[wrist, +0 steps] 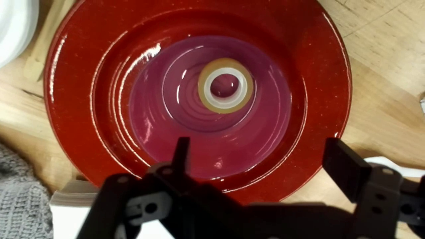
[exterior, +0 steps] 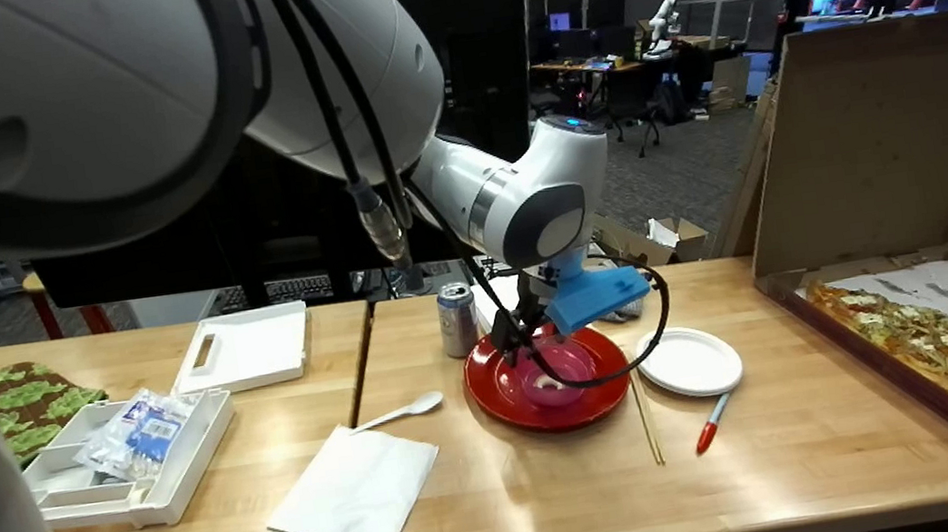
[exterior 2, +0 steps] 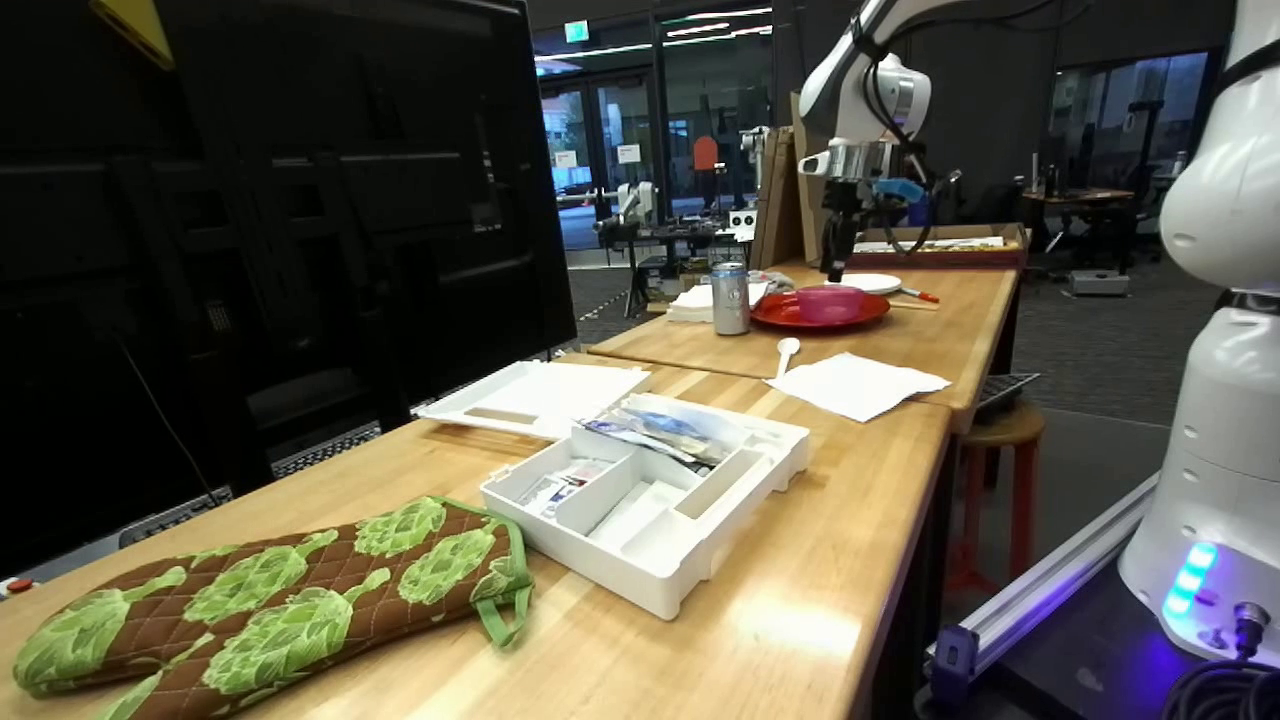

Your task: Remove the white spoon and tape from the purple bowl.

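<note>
The purple bowl [wrist: 229, 149] is a translucent magenta bowl on a wider glossy red dish [wrist: 76, 99]; the bowl also shows in both exterior views [exterior: 578, 358] [exterior 2: 828, 303]. The tape [wrist: 245, 96], a yellowish roll with a white core, lies flat inside the bowl; it is a pale spot [exterior: 549, 381] in an exterior view. The white spoon [exterior: 406, 410] [exterior 2: 787, 350] lies on the table beside the dish, its handle end at the napkin. A white shape in the wrist view [wrist: 388, 164] looks like its head. My gripper [wrist: 257, 141] [exterior: 510, 348] [exterior 2: 835, 265] is open and empty above the bowl's edge.
A can [exterior: 457, 321] stands just behind the dish. A white plate [exterior: 690, 361], wooden chopsticks [exterior: 647, 426] and a red-tipped stick [exterior: 713, 427] lie beside it. A napkin [exterior: 357, 492], a white compartment box [exterior 2: 650, 500], an oven mitt [exterior 2: 290, 590] and a pizza box [exterior: 880, 148] are around.
</note>
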`<state>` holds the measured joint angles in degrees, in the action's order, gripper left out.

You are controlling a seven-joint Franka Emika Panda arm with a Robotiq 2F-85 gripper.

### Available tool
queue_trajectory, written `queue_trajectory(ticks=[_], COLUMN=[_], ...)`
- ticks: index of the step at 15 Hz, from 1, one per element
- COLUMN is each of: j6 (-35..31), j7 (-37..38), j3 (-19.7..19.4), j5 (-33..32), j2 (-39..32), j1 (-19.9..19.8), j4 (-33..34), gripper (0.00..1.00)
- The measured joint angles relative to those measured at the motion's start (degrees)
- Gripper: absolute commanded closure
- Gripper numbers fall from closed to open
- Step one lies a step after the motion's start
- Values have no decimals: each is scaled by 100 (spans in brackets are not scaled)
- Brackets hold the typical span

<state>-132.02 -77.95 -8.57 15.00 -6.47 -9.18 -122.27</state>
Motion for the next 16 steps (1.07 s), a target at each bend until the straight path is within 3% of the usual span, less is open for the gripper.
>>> queue_trajectory(ticks=[16], j6=[305], j7=[-18], j3=[70], j5=[0], j2=[-821], j1=[-144], j4=[615], gripper=[0])
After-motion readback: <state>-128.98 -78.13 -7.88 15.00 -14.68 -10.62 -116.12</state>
